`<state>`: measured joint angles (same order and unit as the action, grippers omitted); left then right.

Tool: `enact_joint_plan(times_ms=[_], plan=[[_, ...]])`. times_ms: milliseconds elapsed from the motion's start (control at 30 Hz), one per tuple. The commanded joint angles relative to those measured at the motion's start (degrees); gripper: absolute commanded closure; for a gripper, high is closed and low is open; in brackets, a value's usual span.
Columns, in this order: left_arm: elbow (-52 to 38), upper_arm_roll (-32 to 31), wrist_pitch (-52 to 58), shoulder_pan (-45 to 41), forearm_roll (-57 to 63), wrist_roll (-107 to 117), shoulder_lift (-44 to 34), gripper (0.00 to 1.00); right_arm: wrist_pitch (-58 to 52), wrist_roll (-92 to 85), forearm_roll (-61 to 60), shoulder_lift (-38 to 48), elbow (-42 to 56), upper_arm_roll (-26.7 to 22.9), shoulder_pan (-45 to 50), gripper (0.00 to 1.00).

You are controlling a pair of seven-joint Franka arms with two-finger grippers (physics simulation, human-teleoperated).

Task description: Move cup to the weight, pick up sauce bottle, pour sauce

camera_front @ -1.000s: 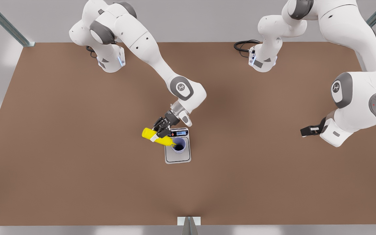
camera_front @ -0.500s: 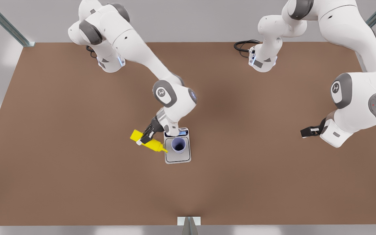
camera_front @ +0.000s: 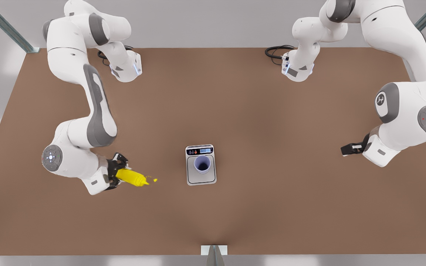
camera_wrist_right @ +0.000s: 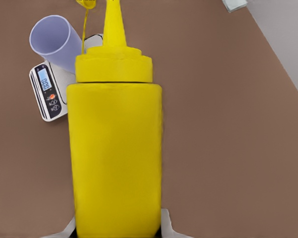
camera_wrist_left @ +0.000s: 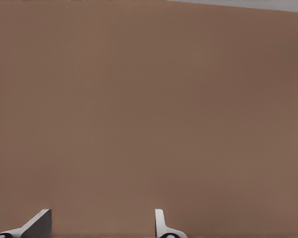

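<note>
Bottle [camera_front: 131, 177] was pinched by the right hand [camera_front: 115, 173] left of the scale; cup [camera_front: 202, 164] sat on the scale [camera_front: 201, 180]; the left hand [camera_front: 347, 149] was spread.

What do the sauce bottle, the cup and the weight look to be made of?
Sauce bottle, in the right hand: likely soft plastic, uniformly bright yellow, smooth with a dull sheen.
Cup: plastic or glazed ceramic, cannot tell; plain lavender, thin even wall, matte.
Weight: silver-grey plate, perhaps brushed metal or painted plastic; dark glossy strip with lit display.
Left hand waits open.

Brown table [camera_front: 257, 207], grey walls [camera_front: 213, 22], perhaps metal struts [camera_front: 6, 26].
</note>
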<state>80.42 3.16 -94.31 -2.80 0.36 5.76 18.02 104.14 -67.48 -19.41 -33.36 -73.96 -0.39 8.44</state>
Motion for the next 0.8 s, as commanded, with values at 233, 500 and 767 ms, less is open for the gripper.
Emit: enact_joint_plan(times_ms=[233,500,767], plan=[[0.00,0.00,-0.26,-0.01,-0.01,0.04,0.00,0.00,2.04,-30.42,-29.89,-2.58,-12.70,0.04,-10.55,0.38],[0.00,0.09,-0.26,0.08,-0.01,-0.23,0.00,0.00,-12.82,-55.39,-49.58,-12.25,-16.04,0.12,-17.32,0.37],[0.00,0.09,-0.26,0.17,-0.01,-0.40,0.00,0.00,-17.57,-75.08,-60.22,-19.90,-15.78,0.39,-19.25,0.37]])
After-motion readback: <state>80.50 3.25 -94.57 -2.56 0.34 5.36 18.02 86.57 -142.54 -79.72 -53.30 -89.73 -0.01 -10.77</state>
